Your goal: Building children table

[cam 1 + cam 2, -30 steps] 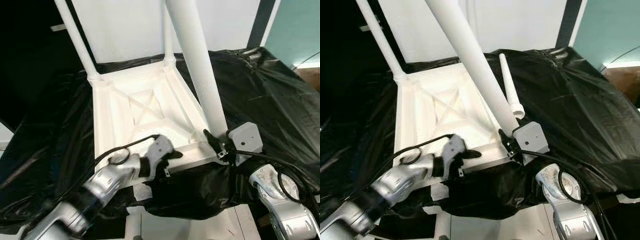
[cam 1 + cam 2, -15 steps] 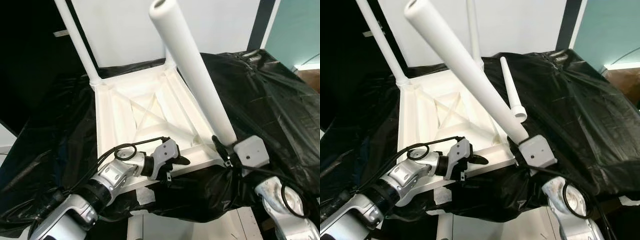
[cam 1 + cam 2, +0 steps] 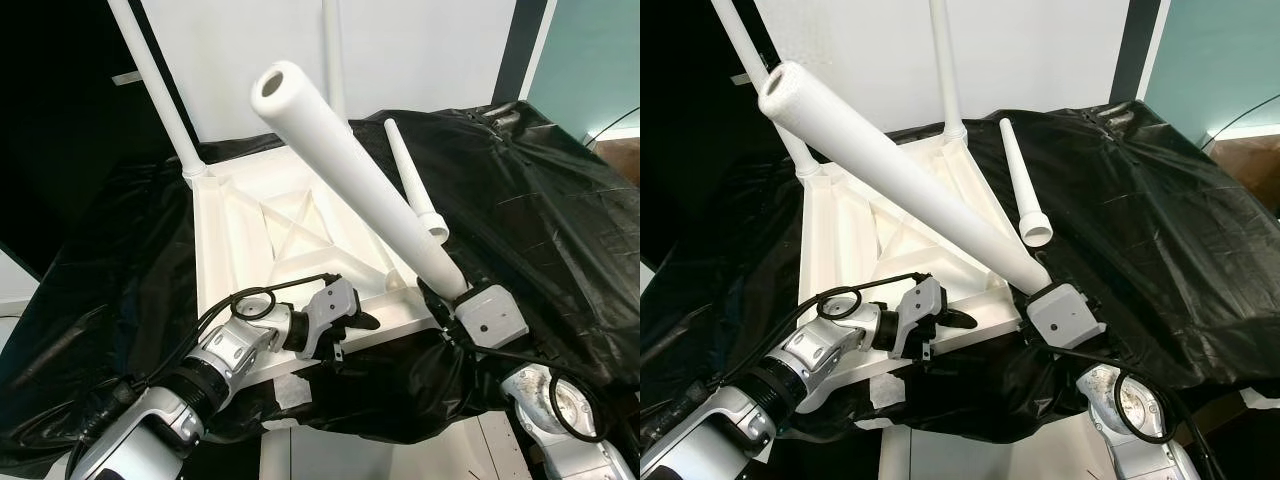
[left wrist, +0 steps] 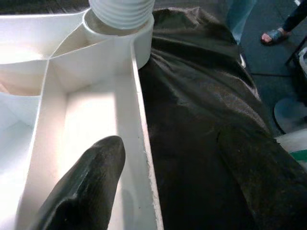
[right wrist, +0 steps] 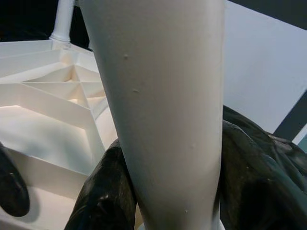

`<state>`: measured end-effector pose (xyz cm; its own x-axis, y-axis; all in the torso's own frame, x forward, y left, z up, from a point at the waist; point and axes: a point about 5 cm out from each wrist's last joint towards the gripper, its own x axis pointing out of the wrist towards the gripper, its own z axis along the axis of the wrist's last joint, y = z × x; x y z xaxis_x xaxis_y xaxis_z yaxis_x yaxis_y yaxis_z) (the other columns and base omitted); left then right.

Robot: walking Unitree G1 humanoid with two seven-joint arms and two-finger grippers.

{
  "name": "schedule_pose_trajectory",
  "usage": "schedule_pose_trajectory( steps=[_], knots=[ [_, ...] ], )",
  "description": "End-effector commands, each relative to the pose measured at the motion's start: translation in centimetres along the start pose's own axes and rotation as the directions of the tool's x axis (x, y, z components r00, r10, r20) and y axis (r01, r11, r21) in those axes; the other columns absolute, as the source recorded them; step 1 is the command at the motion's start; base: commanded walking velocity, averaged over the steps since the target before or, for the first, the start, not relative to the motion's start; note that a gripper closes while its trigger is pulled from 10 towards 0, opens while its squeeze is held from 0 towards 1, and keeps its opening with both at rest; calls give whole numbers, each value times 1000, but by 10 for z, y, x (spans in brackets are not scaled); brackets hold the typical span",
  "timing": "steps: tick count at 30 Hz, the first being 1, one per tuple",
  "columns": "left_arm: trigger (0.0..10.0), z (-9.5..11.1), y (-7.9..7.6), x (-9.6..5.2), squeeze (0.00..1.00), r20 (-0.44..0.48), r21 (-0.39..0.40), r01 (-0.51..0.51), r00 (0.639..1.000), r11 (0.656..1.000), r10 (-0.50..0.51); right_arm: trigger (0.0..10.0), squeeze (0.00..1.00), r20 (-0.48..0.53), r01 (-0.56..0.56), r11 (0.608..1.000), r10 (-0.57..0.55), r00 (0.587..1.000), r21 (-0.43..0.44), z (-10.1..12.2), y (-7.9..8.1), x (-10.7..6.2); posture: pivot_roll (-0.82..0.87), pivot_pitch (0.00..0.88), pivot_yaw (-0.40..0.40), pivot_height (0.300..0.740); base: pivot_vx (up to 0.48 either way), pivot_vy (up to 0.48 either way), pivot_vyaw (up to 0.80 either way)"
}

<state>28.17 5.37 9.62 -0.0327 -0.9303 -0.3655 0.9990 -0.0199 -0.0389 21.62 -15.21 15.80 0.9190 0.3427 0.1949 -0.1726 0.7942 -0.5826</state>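
Done: two legs upright in upturned tabletop [image 3: 250, 225] far corners | Now: my right gripper [image 3: 440, 300] clamps third leg [image 3: 350, 170], tilted at near corner socket | My left gripper [image 3: 345, 320] is open astride tabletop's near rim | Left: spare leg [image 3: 410, 175] on black sheet [image 3: 540, 200]

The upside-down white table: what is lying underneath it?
The upside-down white table rests on a crinkled black plastic sheet that spreads out on all sides. A spare white leg lies on that sheet beside it. Whatever supports the sheet is covered.
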Motion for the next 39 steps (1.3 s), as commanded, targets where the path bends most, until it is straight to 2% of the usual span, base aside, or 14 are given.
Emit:
schedule_pose_trajectory(
  steps=[1,5,7,10,12,16,26,28,29,30,32,33,35,39],
  knots=[
    [10000,-29,-5,-1,0,-108,-76,-20,994,997,12,10000,0,-32,26,999,-25,999,35,-9,0,-1,-216,45,84,740,0,0,0],
    [10000,-29,-4,-2,0,-103,-73,-20,995,997,12,10000,0,-80,96,988,-86,993,124,-21,1,-5,-211,44,86,740,0,0,0],
    [10000,-29,-4,-2,0,-103,-73,-20,995,997,13,10000,0,-85,101,986,-90,992,133,-21,1,-5,-211,44,86,740,0,0,0],
    [10000,-30,-3,-3,0,-105,-68,-21,994,997,14,10000,0,-142,130,962,-98,985,241,-30,5,-10,-212,42,90,740,0,0,0],
    [10000,-30,-3,-3,0,-106,-67,-21,994,998,14,10000,0,-151,133,956,-96,984,263,-31,6,-11,-212,42,90,740,0,0,0],
    [10000,-29,-2,-3,0,-111,-58,-15,994,998,9,10000,0,-195,70,916,9,981,395,-38,20,-17,-219,38,93,740,0,0,0],
    [10000,-29,-1,-2,0,-109,-47,-8,994,999,3,10000,0,-274,120,832,39,961,542,-47,17,-24,-231,36,88,740,0,0,0],
    [10000,-29,-1,-2,0,-109,-47,-8,994,999,3,10000,0,-274,120,832,39,961,542,-47,17,-24,-231,36,88,740,0,0,0],
    [10000,-29,-1,-1,0,-111,-46,-6,994,999,1,10000,0,-302,154,800,36,953,580,-49,14,-23,-232,37,88,740,0,0,0],
    [10000,-29,-1,-1,0,-111,-46,-6,994,999,1,10000,0,-302,154,800,36,953,580,-49,14,-23,-232,37,88,740,0,0,0],
    [10000,-30,-2,0,0,-112,-44,-2,994,999,-3,10000,0,-367,202,740,65,928,642,-53,11,-20,-233,41,89,740,0,0,0],
    [10000,-30,-2,0,0,-112,-44,-2,994,999,-3,10000,0,-367,202,740,65,928,642,-53,11,-20,-233,41,89,740,0,0,0],
    [10000,-30,-2,1,0,-111,-44,0,994,999,-5,10000,0,-392,203,700,120,912,685,-52,12,-17,-233,40,89,740,0,0,0],
    [10000,-31,-3,1,0,-110,-46,-1,994,999,-4,10000,0,-435,221,666,172,884,713,-52,11,-13,-232,41,86,740,0,0,0]
  ],
)
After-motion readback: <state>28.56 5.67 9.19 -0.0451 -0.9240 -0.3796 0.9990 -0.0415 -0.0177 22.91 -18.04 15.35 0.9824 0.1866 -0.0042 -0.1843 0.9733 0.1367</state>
